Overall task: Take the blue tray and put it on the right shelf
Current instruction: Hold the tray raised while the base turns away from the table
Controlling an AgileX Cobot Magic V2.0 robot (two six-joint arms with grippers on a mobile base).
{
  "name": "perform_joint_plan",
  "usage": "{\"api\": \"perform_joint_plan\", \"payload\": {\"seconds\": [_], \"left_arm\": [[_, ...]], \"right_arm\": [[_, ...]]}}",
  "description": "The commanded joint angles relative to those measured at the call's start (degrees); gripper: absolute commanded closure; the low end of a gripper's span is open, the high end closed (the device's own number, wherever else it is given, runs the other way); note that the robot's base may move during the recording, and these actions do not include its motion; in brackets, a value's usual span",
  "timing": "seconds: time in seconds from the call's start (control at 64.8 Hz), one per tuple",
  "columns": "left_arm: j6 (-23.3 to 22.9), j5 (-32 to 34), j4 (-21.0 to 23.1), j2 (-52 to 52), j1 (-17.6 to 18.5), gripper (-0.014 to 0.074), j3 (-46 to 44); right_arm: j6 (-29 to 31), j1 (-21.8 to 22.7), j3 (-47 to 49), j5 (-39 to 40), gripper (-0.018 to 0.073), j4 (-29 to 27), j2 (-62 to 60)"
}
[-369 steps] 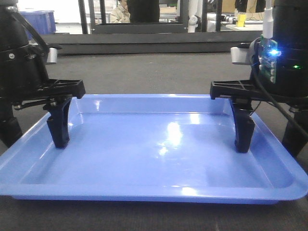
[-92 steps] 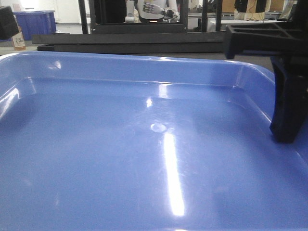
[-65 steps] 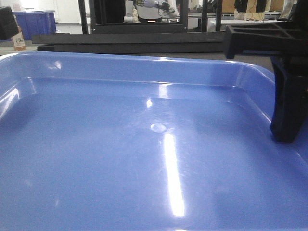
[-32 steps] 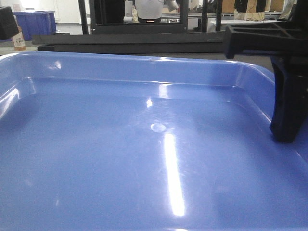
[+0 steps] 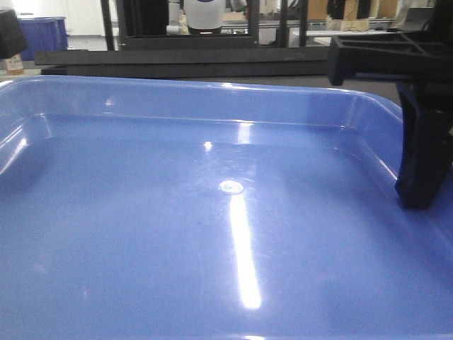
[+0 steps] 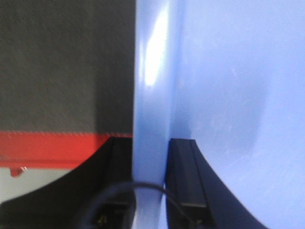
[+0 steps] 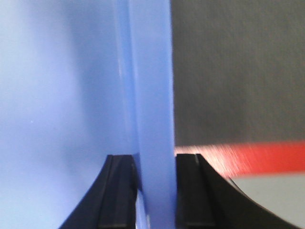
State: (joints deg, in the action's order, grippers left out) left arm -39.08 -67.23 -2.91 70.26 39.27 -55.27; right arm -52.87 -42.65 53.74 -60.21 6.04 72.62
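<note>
The left gripper (image 6: pixel 150 140) and right gripper (image 7: pixel 153 156) each pinched a side rim of the blue tray (image 5: pixel 212 234). It was grabbed and apparently lifted, but not yet shelved.

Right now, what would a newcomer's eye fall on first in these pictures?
The glossy blue tray fills almost the whole front view, a bright light streak running down its bottom. At its side rims, the left gripper and the right gripper each clamp the rim between black fingers.
</note>
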Motion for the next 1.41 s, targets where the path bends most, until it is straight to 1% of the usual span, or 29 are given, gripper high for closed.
{"api": "perform_joint_plan", "payload": {"seconds": [0.0, 0.077, 0.432, 0.51, 0.618, 1.39], "left_arm": [[-0.3, -0.6, -1.3, -1.4, 0.5, 0.0579, -1.3], [-0.3, -0.6, -0.1, -1.4, 0.5, 0.0579, -1.3], [-0.3, -0.6, 10.4, -1.4, 0.5, 0.0579, -1.3], [-0.3, -0.6, 11.6, -1.4, 0.5, 0.0579, -1.3], [-0.3, -0.6, 12.6, -1.4, 0.5, 0.0579, -1.3], [-0.3, -0.6, 12.6, -1.4, 0.5, 0.0579, -1.3]], "right_arm": [[-0.7, 0.0, 2.0, -0.3, 0.0347, 2.0, -1.8], [-0.7, 0.0, 2.0, -0.3, 0.0347, 2.0, -1.8], [-0.7, 0.0, 2.0, -0.3, 0.0347, 2.0, -1.8], [-0.7, 0.0, 2.0, -0.3, 0.0347, 2.0, -1.8], [-0.7, 0.0, 2.0, -0.3, 0.0347, 2.0, -1.8], [-0.7, 0.0, 2.0, -0.3, 0.0347, 2.0, -1.8]]}}
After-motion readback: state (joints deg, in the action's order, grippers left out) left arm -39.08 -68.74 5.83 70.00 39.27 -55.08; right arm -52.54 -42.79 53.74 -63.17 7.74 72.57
